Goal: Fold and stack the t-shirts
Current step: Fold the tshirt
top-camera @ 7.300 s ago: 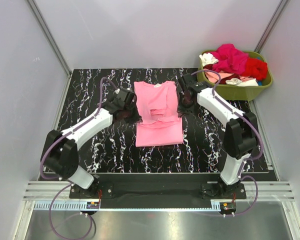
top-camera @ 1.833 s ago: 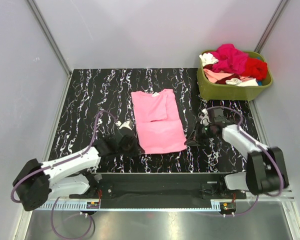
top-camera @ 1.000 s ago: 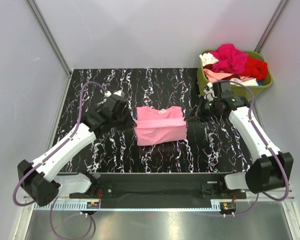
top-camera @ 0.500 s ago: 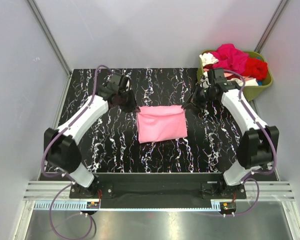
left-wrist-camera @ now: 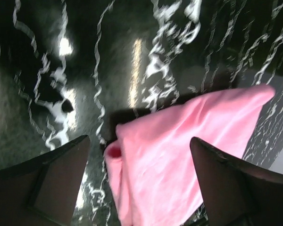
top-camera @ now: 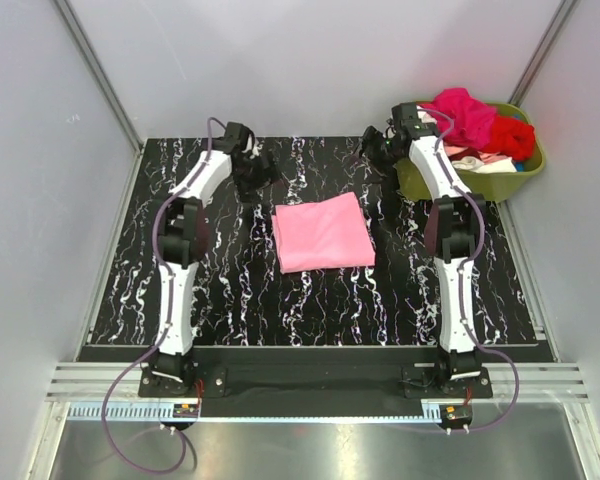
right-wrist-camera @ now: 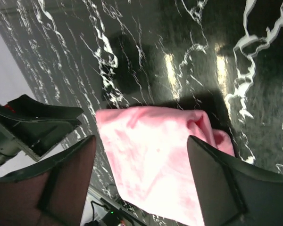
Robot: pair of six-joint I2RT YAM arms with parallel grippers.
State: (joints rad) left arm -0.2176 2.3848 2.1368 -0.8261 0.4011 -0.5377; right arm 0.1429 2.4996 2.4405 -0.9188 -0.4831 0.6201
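Note:
A medium pink t-shirt (top-camera: 322,232) lies folded into a flat rectangle on the black marbled table (top-camera: 220,290), with nothing holding it. My left gripper (top-camera: 252,172) hovers past the shirt's far left corner, and its jaws stand wide open. The left wrist view shows that gripper (left-wrist-camera: 139,139) empty above the pink t-shirt (left-wrist-camera: 179,150). My right gripper (top-camera: 376,150) is off the far right corner, next to the tub, also open. In the right wrist view this gripper (right-wrist-camera: 141,137) holds nothing, with the pink t-shirt (right-wrist-camera: 155,160) below it. More t-shirts (top-camera: 470,120), magenta, red, pale pink and white, are heaped in the tub.
The olive-green tub (top-camera: 460,180) stands at the table's back right corner, close to my right wrist. Both arms stretch straight back along the shirt's two sides. Grey walls and metal posts close in the back and sides of the table.
Both grippers have opened and let go of the pink shirt's far edge. They have drawn back toward the rear of the table. The shirt now lies flat, folded in half.

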